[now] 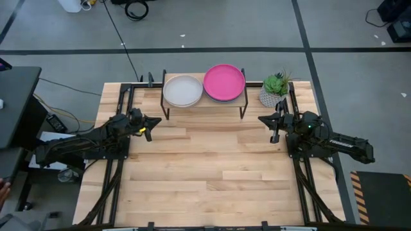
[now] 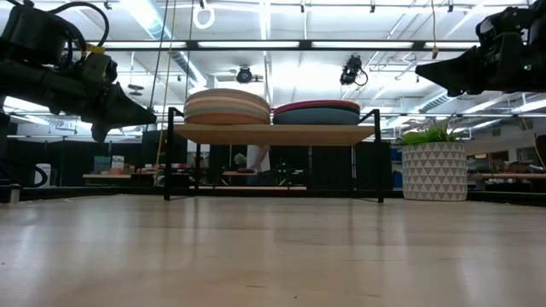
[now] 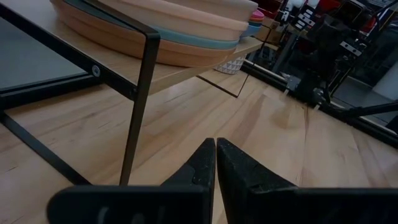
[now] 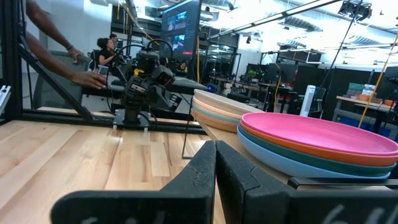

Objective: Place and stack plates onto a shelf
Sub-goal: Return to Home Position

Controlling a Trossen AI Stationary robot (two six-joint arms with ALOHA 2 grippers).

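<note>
High view: I see plates (image 1: 224, 82) stacked on the shelf (image 1: 205, 103); left gripper (image 1: 157, 120) and right gripper (image 1: 262, 119) flank it, fingers together.

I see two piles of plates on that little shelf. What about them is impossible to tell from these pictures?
- High view: the cream plate and the magenta plate cover most of what lies beneath them.
- Low view: the shelf is seen edge-on, so the plates' faces are hidden, and the thin rims sit too close together to count surely.
- Left wrist view: the picture's edge cuts off most of the cream-topped stack.
</note>
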